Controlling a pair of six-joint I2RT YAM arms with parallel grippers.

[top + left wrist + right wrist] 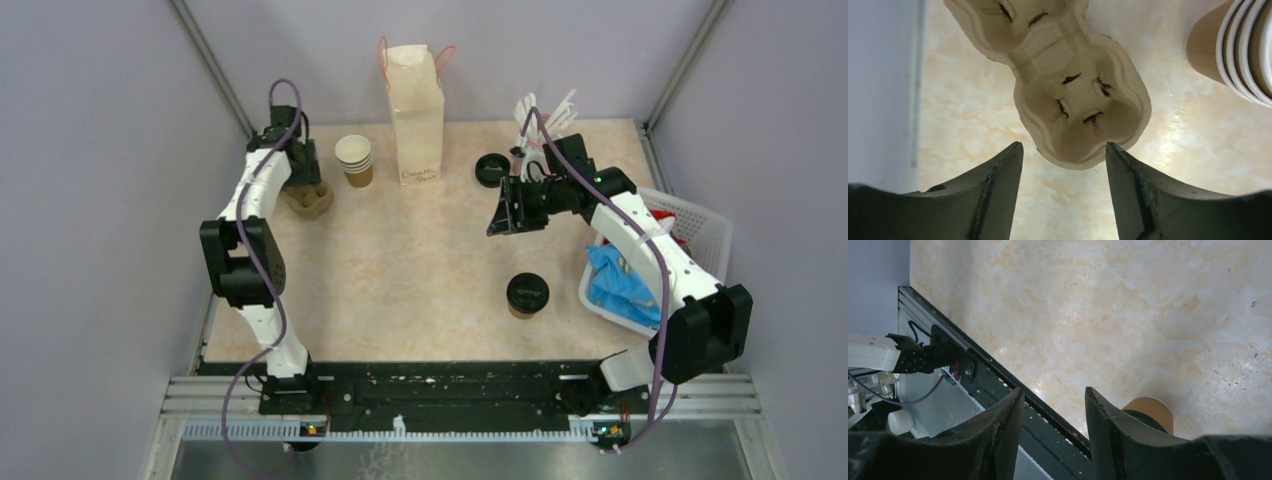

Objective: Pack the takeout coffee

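With its fingers apart and empty, the left gripper (1063, 146) should go down straight so the cup carrier (1083, 100) just ahead sits between them before closing.

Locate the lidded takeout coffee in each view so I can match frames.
Top external: takeout coffee stands right of centre on the tabletop, just left of the white basket.
Left wrist: not in it.
Right wrist: takeout coffee at the bottom edge, right of centre, partly hidden behind the right gripper.
Shared landmark: the beige marbled tabletop, in all three.
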